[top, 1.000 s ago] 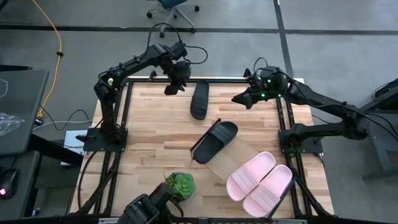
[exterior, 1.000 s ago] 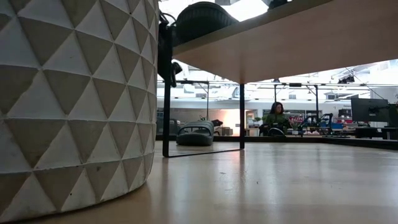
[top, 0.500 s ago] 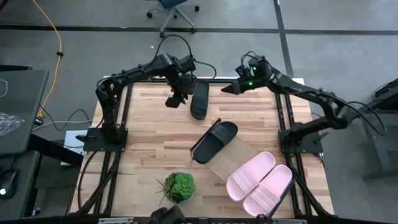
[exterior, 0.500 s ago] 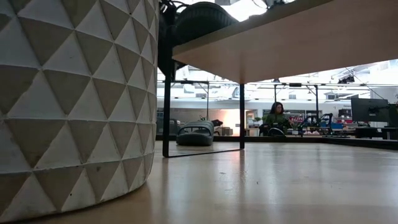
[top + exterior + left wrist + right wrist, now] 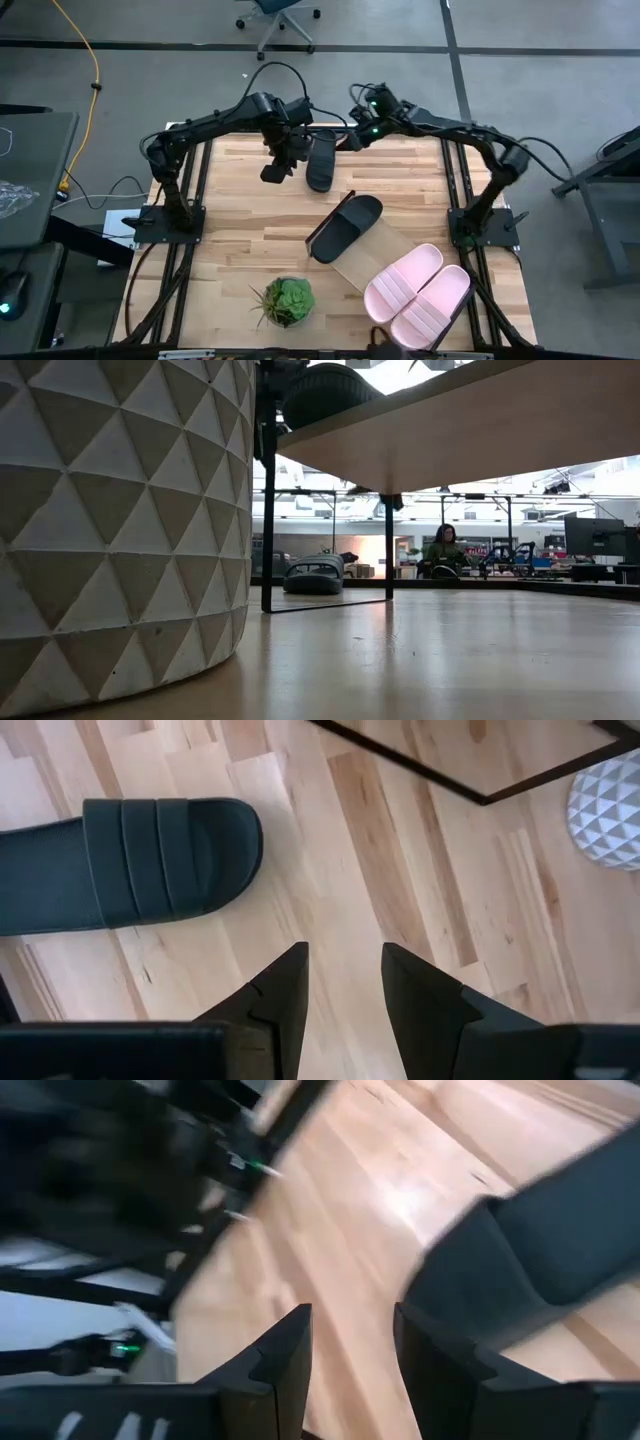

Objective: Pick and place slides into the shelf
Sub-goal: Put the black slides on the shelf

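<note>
Black slide (image 5: 321, 159) lies loose, upper centre of the tabletop (image 5: 240, 225), off the shelf (image 5: 372, 252). Your right hand (image 5: 352, 140) and left hand (image 5: 271, 174), both spread, flank it; next, close on it.

black ribbed slide (image 5: 120, 865): matt, rubbery
pale plank tabletop (image 5: 330, 870): wood, smooth, slight sheen
white faceted planter pot (image 5: 120, 520): matt

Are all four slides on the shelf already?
No. One black slide lies on the table beyond the shelf, between the two grippers.
</note>
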